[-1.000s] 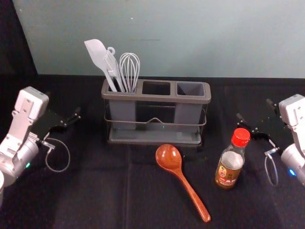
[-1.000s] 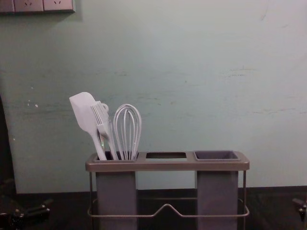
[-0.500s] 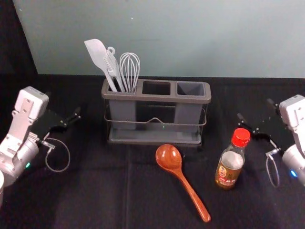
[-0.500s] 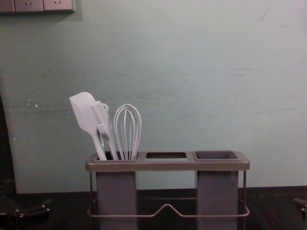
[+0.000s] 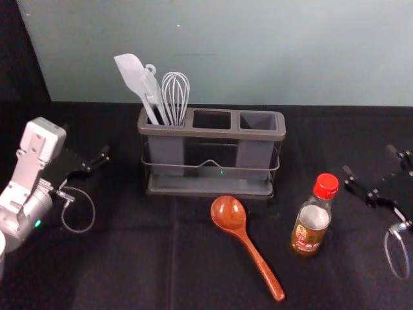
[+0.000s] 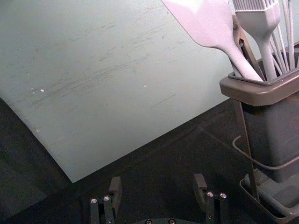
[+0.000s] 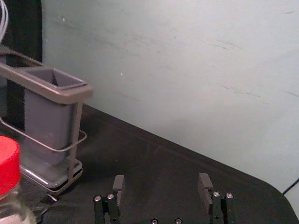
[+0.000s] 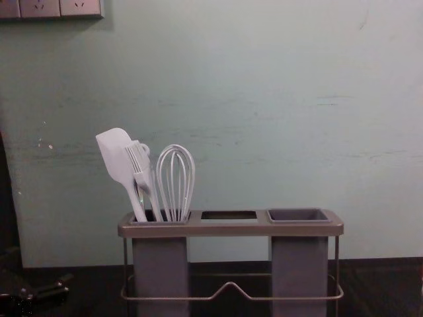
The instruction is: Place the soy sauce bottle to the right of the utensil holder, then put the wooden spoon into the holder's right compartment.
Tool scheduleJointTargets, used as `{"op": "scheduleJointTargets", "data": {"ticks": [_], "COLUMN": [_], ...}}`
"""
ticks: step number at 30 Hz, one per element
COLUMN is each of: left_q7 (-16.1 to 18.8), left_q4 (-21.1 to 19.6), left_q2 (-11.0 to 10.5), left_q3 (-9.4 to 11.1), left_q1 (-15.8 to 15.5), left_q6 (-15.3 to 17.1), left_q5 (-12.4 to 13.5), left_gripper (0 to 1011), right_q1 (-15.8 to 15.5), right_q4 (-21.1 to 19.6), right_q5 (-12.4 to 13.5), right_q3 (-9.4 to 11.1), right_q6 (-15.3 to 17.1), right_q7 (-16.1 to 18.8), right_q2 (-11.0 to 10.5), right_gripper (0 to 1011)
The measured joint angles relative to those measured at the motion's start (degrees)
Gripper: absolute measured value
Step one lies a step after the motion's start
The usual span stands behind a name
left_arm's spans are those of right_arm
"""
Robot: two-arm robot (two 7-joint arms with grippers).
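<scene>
Could tip the soy sauce bottle (image 5: 312, 227) by nudging its side with one finger of the right hand (image 7: 162, 179), spread wide and grasping nothing, off to the bottle's right. Standing upright on the surface (image 5: 129, 258), nearer than the utensil holder (image 5: 213, 134) and to its front right; liable to slip from a grip set only on the tapering neck. Might bump the wire rail (image 8: 165, 298) if carried too close. Could later catch the broad bowl of the wooden spoon (image 5: 228, 213), lying between holder and bottle with its handle towards the near side, on the rim of the right compartment (image 5: 255, 154). Parked at the left, also released: the left hand (image 6: 158, 181). Cut off at the head view's right edge: the rest of the right arm. Cropped in the right wrist view: the bottle. Hard to make out: the right compartment's floor and the label's small print (image 5: 306, 236)
</scene>
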State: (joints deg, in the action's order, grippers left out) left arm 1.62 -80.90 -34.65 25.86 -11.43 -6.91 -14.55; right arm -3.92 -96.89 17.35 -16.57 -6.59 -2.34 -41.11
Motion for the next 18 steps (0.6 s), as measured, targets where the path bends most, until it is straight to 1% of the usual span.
{"op": "scheduleJointTargets", "data": {"ticks": [3, 4, 6, 7, 9, 10, 11, 12, 15, 16, 18], "left_q7": [0.0, 0.0, 0.0, 0.0, 0.0, 0.0, 0.0, 0.0, 0.0, 0.0, 0.0], "left_q4": [0.0, 0.0, 0.0, 0.0, 0.0, 0.0, 0.0, 0.0, 0.0, 0.0, 0.0], "left_q2": [0.0, 0.0, 0.0, 0.0, 0.0, 0.0, 0.0, 0.0, 0.0, 0.0, 0.0], "left_q3": [0.0, 0.0, 0.0, 0.0, 0.0, 0.0, 0.0, 0.0, 0.0, 0.0, 0.0], "left_q1": [0.0, 0.0, 0.0, 0.0, 0.0, 0.0, 0.0, 0.0, 0.0, 0.0, 0.0], "left_q6": [0.0, 0.0, 0.0, 0.0, 0.0, 0.0, 0.0, 0.0, 0.0, 0.0, 0.0], "left_q5": [0.0, 0.0, 0.0, 0.0, 0.0, 0.0, 0.0, 0.0, 0.0, 0.0, 0.0], "left_gripper": [1005, 1005, 1005, 1005, 1005, 1005, 1005, 1005, 1005, 1005, 1005], "right_q1": [-2.69, -4.37, -6.22, -8.0, -9.86, -11.48, -12.14, -13.51, -15.32, -16.28, -17.1], "right_q4": [-2.5, -4.15, -5.94, -7.55, -9.04, -10.26, -10.63, -11.43, -12.38, -12.89, -13.41], "right_q5": [1.98, 3.14, 4.41, 5.56, 6.76, 8.13, 8.73, 10.18, 12.22, 13.45, 14.39], "right_q3": [1.92, 3.13, 4.49, 5.79, 7.2, 8.4, 8.91, 9.95, 11.38, 12.07, 12.67], "right_q6": [0.0, 0.08, 0.33, 0.6, 1.06, 1.61, 1.81, 2.16, 2.34, 2.46, 2.54], "right_q7": [0.55, 1.03, 1.58, 2.13, 2.86, 3.91, 4.32, 5.69, 7.84, 9.35, 10.68], "right_q2": [-1.07, -1.86, -2.72, -3.59, -4.61, -5.56, -5.92, -6.71, -7.74, -8.28, -8.74], "right_gripper": [1002, 1003, 1002, 1003, 1003, 1002, 1002, 1003, 1002, 1002, 1002]}}
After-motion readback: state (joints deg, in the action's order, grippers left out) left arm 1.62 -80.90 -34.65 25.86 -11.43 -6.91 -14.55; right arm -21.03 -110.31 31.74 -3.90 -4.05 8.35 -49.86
